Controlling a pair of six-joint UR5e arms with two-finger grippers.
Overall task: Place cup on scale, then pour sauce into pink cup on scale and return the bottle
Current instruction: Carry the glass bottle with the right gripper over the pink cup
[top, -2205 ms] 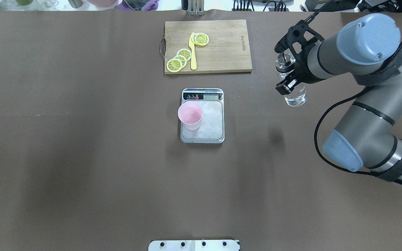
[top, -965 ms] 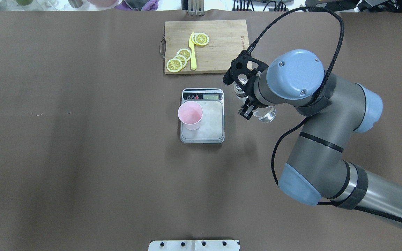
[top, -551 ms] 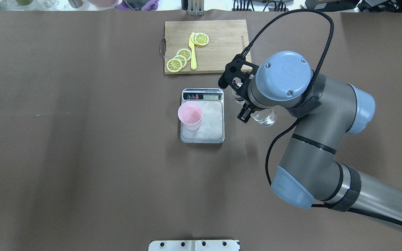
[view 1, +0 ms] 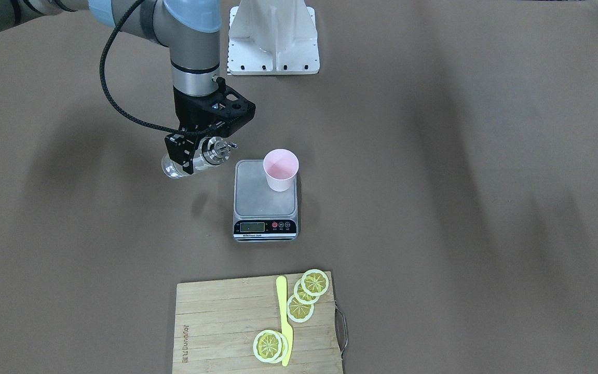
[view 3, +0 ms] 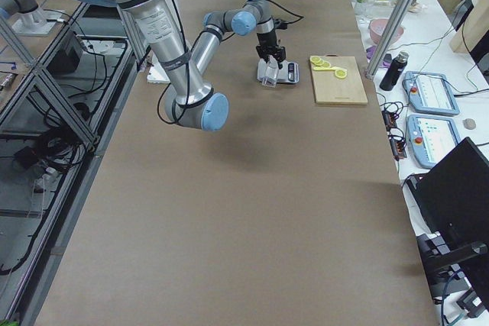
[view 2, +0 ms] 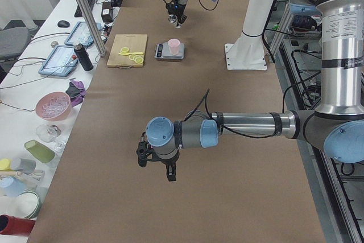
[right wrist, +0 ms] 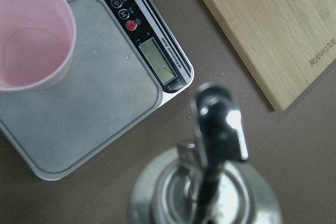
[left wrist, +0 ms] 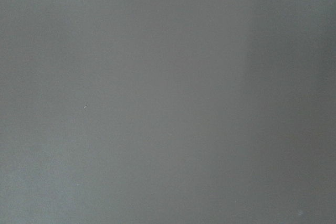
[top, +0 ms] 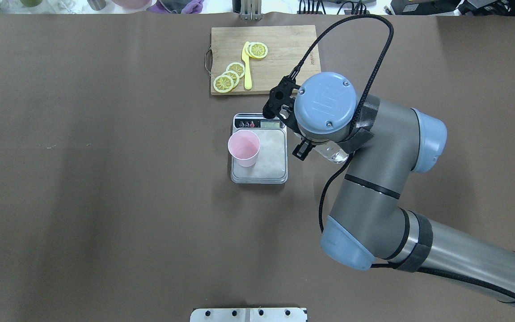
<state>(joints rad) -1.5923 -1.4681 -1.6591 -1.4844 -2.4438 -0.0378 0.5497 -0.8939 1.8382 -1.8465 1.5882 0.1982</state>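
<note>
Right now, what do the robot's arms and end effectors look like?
The right arm and left arm are grey tubes with pale-blue joint caps and black bands. A black cable runs along the right arm. The right end effector and left end effector are black.

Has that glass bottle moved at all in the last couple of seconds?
Yes. In the overhead view the bottle has travelled left, from right of the cutting board to close beside the scale, on its right.
</note>
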